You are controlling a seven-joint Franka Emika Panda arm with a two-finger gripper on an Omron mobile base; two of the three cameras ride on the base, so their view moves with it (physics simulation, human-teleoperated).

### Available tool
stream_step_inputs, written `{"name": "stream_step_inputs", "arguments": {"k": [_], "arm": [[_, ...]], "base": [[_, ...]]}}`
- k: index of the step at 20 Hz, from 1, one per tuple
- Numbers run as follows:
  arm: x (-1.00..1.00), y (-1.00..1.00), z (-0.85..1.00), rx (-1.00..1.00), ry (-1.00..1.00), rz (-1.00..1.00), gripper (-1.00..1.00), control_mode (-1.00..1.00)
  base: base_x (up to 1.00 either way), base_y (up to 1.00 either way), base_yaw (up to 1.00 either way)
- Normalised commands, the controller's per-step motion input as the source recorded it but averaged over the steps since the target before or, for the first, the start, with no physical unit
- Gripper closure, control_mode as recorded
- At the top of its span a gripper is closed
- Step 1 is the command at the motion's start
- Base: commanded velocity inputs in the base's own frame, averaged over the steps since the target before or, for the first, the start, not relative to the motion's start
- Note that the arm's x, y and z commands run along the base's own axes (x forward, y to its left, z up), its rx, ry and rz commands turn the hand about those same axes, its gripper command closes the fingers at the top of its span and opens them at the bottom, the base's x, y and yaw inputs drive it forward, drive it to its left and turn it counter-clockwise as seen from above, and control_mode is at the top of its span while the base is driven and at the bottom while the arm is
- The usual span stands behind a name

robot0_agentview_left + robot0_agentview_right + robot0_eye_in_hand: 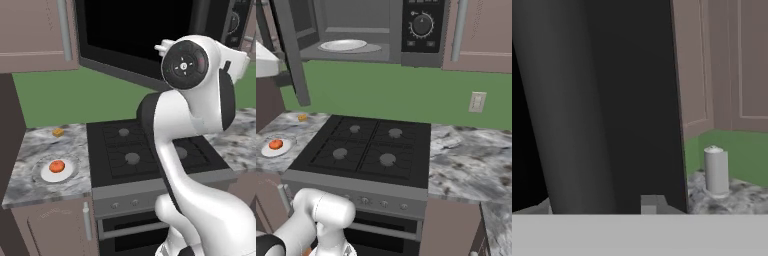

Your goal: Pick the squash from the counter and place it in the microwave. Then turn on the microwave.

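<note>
Rising from 5 o'clock in the left base view, arm (190, 130) bent high before the open microwave (356, 30); gripper (651, 204) state indeterminable. Squash (57, 166) on white plate (70, 172), counter (30, 150) at 8 o'clock, orange cube (58, 132) behind. Stove (368, 147) between; microwave door (125, 35) swung wide.

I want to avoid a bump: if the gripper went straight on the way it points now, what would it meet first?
Most likely the open microwave door: its dark panel stands right ahead in the hand view. Depth is hard to judge. The white cylinder on the counter lies off to one side.
</note>
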Motion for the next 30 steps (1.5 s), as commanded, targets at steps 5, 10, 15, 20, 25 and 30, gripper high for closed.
{"name": "stream_step_inputs", "arguments": {"k": [5,10,15,20,25,30], "arm": [[-0.44,0.08,0.00,0.00,0.00,0.00,1.00,-1.00],[-0.38,0.07,0.00,0.00,0.00,0.00,1.00,-1.00],[-0.33,0.09,0.00,0.00,0.00,0.00,1.00,-1.00],[-0.20,0.11,-0.01,0.00,0.00,0.00,-1.00,-1.00],[-0.07,0.03,-0.04,0.00,0.01,0.00,-1.00,-1.00],[-0.39,0.00,0.00,-0.02,-0.05,0.00,-1.00,-1.00]], "base": [[0.00,0.00,0.00],[0.00,0.00,0.00],[0.00,0.00,0.00],[0.00,0.00,0.00],[0.00,0.00,0.00],[0.00,0.00,0.00]]}}
